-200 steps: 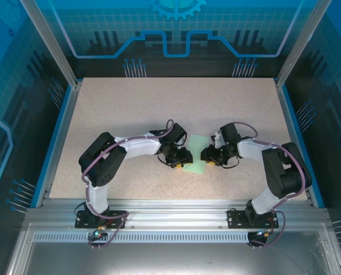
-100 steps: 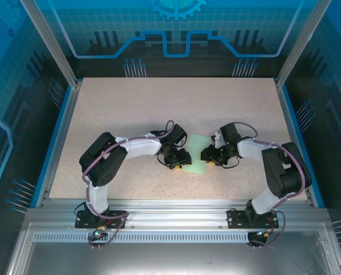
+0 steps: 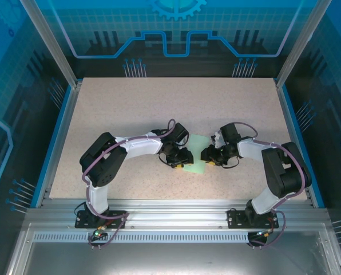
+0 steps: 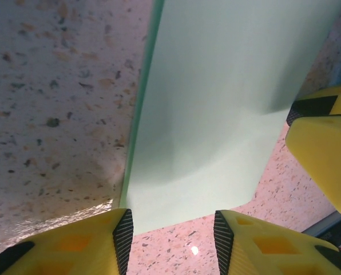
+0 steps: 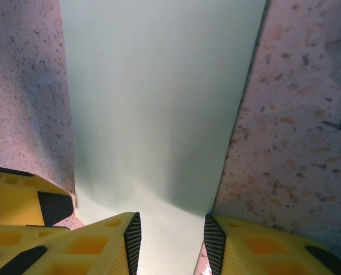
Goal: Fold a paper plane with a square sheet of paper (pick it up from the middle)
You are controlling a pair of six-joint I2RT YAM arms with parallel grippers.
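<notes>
Lying flat, the paper strip runs near-to-far.

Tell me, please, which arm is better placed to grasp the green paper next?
Probably the right: the paper runs straight into the gap of the open right gripper, while the left gripper meets only its near edge.

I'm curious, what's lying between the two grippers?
The mint-green sheet of paper lies between the left gripper and the right gripper, clearest in the top view.

Bright even overhead light, soft shadows, wrist close-ups slightly blurred
</notes>
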